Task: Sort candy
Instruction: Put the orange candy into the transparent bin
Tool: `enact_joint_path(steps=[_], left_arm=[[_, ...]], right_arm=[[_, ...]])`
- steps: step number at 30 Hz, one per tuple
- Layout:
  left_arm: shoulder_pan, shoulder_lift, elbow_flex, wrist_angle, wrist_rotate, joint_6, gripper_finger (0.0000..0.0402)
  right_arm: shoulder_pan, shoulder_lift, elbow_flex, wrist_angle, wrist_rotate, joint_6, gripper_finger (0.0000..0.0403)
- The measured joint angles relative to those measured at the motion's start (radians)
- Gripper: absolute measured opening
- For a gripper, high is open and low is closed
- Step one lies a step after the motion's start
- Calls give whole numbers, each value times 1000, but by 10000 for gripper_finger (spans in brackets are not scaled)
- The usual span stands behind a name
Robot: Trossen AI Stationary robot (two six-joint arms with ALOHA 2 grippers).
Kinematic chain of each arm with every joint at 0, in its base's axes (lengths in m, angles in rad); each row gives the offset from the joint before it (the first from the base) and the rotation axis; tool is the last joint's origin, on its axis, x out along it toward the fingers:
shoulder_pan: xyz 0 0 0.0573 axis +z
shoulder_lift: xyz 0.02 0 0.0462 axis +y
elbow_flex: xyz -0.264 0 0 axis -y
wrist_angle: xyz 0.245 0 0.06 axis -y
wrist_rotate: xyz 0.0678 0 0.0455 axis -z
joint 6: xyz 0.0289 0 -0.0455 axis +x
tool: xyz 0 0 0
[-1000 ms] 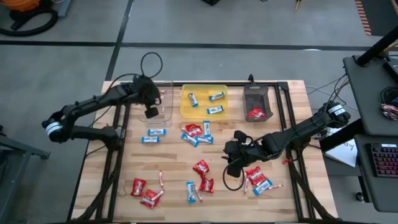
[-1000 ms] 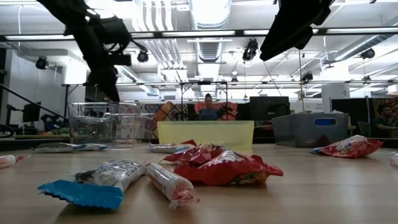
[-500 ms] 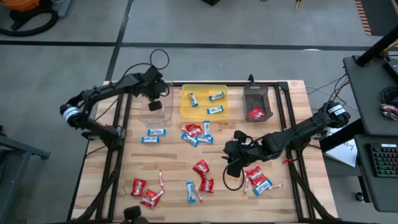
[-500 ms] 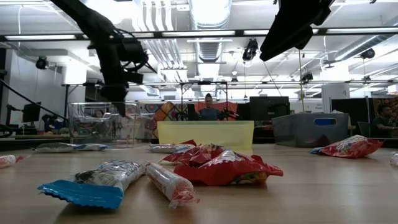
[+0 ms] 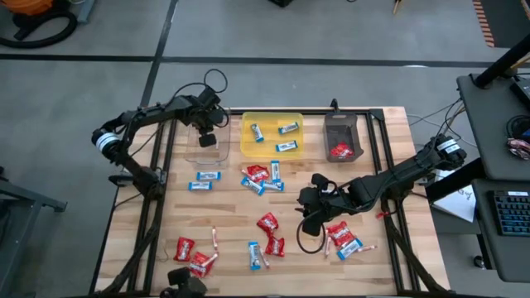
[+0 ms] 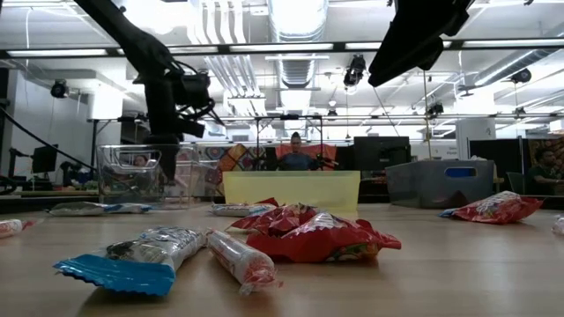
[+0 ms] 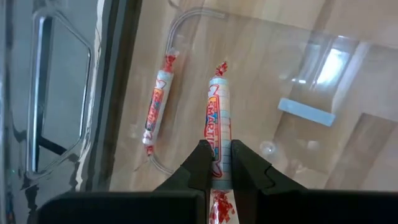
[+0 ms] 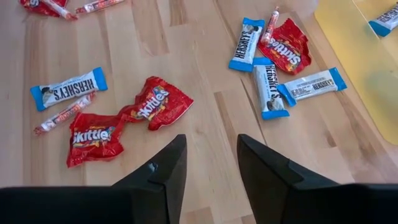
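Note:
My left gripper (image 5: 207, 137) is at the far left over the clear tray (image 5: 217, 154), shut on a thin pinkish stick (image 7: 219, 112). Another stick (image 7: 157, 106) lies on that tray's floor. In the low view this gripper (image 6: 164, 132) is level with the tray's rim (image 6: 132, 148). My right gripper (image 5: 308, 218) hangs open above the table's middle right, with nothing between its fingers (image 8: 168, 168). Loose candy lies below it: red packets (image 8: 152, 102), blue-and-white bars (image 8: 67, 87) and sticks (image 8: 62, 115). My left gripper pinches the stick between its two fingers on the part near its wrist-side end (image 7: 219, 138). The fingers come steeply from above. Most of the stick juts out past the fingertips toward the tray's floor; whether its far end touches the floor I cannot tell.
A yellow tray (image 5: 246, 149) with blue-and-white bars stands beside the clear one, and a dark tray (image 5: 330, 136) with red packets is to its right. More candy is scattered toward the table's near edge (image 5: 199, 258). A person sits in the room beyond the table (image 6: 295, 151).
My left gripper has sunk toward the clear tray and shifted a little toward the table's far edge and right, tipping steeper, still shut on the stick. My right gripper has kept still.

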Motion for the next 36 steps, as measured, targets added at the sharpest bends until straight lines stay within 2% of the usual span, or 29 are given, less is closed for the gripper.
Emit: enact_joint_path(steps=[15,36], left_arm=[[7,97,3,53,3,-41,47],[8,99,5,71,-2,-50,57]], right_arm=[[0,0,-1,14,-1,0,140],[0,0,-1,29,-2,-3,170]])
